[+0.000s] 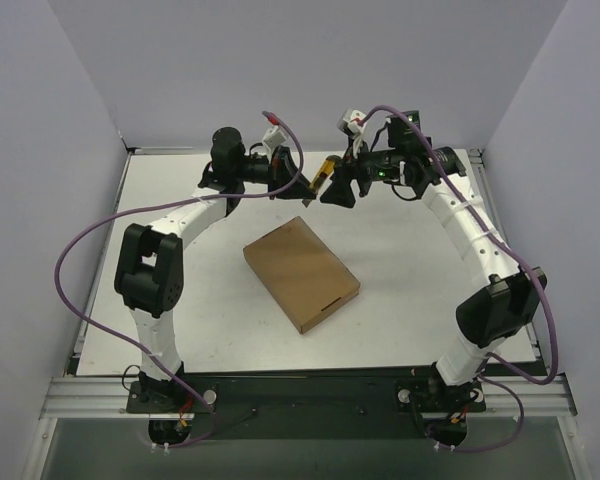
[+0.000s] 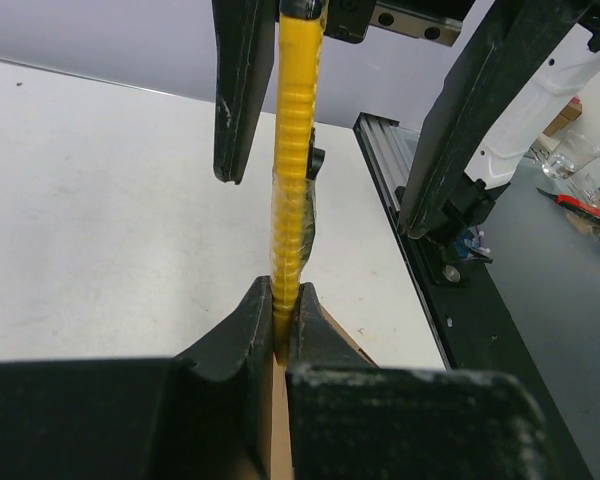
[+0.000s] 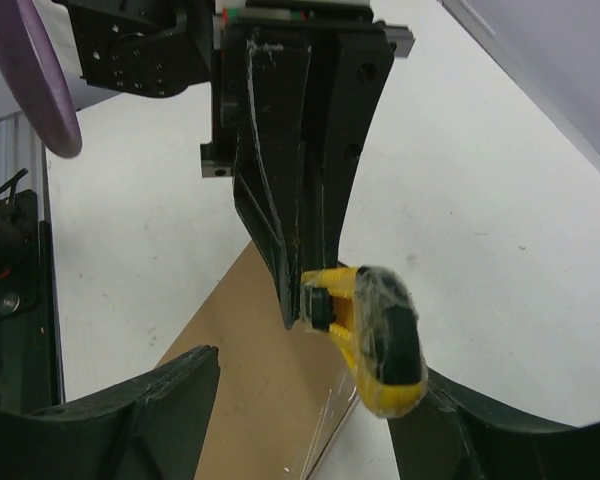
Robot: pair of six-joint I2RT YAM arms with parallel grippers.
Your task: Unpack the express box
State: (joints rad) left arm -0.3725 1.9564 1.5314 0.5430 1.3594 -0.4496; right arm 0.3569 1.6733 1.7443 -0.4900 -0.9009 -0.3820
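Pinching the yellow knife (image 2: 295, 150) by one end, my left fingers (image 2: 245, 340) are shut tight on it, with no gap either side of the handle. My right fingers (image 3: 150, 410) are spread wide and hold nothing. The knife's free end sits in the space between them, resting against or just beside one of them and well clear of the other. The box (image 1: 302, 273) lies flat and closed on the surface (image 1: 400, 260), below both sets of fingers and touched by neither.

I judge this to be a hand-over in mid-air, and the risk is in its timing. If my left fingers let go before my right fingers have closed firmly, the knife drops onto the box or the surface. The knife sits off-centre between my right fingers, so one finger would meet it first and could twist it in my left grip. The handle looks narrow, so a skewed pinch may slip. I cannot tell whether the blade is out. If it is, a fall could gouge the lid.
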